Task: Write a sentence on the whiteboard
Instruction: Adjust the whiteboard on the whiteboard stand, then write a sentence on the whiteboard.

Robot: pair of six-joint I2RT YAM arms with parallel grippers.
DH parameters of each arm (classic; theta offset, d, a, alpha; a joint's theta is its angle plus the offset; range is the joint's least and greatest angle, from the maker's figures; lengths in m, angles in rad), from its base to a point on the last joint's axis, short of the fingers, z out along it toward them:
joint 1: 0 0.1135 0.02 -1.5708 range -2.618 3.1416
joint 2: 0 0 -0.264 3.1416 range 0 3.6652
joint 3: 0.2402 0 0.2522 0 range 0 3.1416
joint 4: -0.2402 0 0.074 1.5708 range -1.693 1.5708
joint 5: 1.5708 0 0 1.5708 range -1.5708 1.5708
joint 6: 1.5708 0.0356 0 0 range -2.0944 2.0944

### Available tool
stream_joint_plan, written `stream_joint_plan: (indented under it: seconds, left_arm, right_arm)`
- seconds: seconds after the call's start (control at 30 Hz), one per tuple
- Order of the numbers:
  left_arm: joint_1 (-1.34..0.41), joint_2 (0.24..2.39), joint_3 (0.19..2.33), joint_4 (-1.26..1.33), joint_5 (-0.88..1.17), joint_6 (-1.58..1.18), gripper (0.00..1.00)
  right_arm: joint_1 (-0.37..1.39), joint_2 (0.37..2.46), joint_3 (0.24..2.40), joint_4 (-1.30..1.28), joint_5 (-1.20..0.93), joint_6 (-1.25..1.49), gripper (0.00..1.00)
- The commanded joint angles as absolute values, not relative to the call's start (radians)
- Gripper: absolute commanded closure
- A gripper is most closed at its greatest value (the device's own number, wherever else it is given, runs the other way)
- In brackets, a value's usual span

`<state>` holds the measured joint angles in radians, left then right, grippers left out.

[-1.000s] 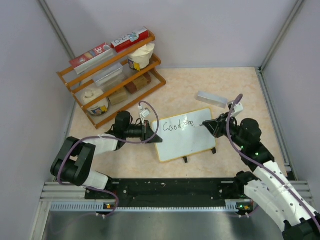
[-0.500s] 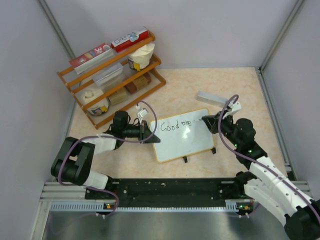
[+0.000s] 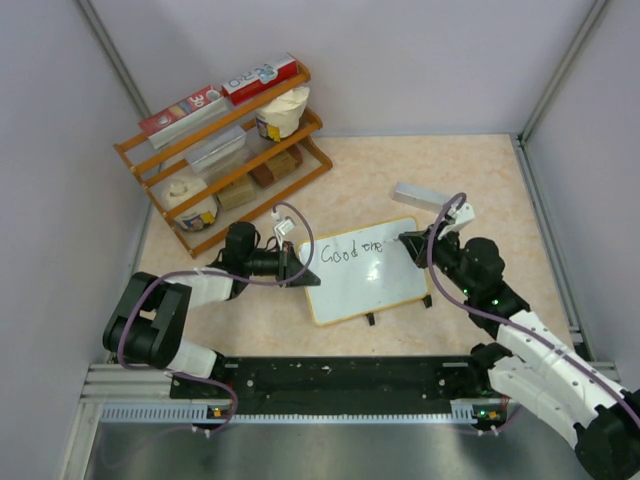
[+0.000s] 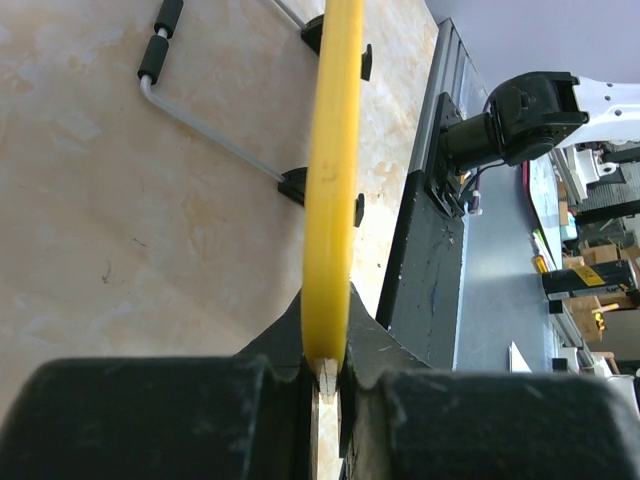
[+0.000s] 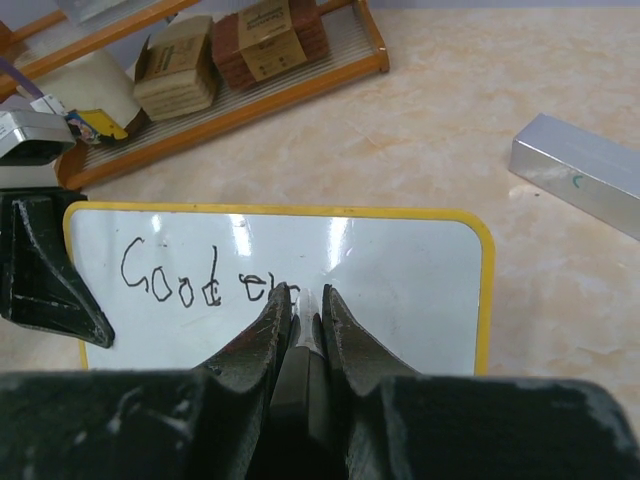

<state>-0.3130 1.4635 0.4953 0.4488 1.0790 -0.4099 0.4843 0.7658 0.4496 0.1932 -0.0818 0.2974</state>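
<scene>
Jaws closed: 2 grippers [image 3: 303, 268] [image 3: 408, 240], 1 whiteboard [image 3: 375, 285], 1 marker [image 5: 306, 302].

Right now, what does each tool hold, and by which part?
The left tool clamps the whiteboard by its left frame edge. The right tool holds a marker near its tip.

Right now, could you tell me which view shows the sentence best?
Right wrist view: the sentence is large and face-on. Top external shows it small; left wrist shows only the whiteboard edge-on.
</scene>
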Motion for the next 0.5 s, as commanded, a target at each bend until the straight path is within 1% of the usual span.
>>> stream_joint_plan:
  seconds: [0.0, 0.23, 0.47]
  left_arm:
    - [-0.301, 1.457, 0.474, 0.469, 0.986, -0.377, 1.0]
    - [-0.302, 1.447, 0.463, 0.489, 0.996, -0.383, 1.0]
    - [-0.302, 1.434, 0.453, 0.502, 0.999, -0.385, 1.0]
  right_arm:
    - [0.499, 0.709, 0.466, 0.227, -0.071, 0.284, 1.0]
    - [0.499, 0.67, 0.468, 0.186, -0.055, 0.281, 1.0]
    - [0.499, 0.678, 0.477, 0.178, -0.055, 0.287, 1.0]
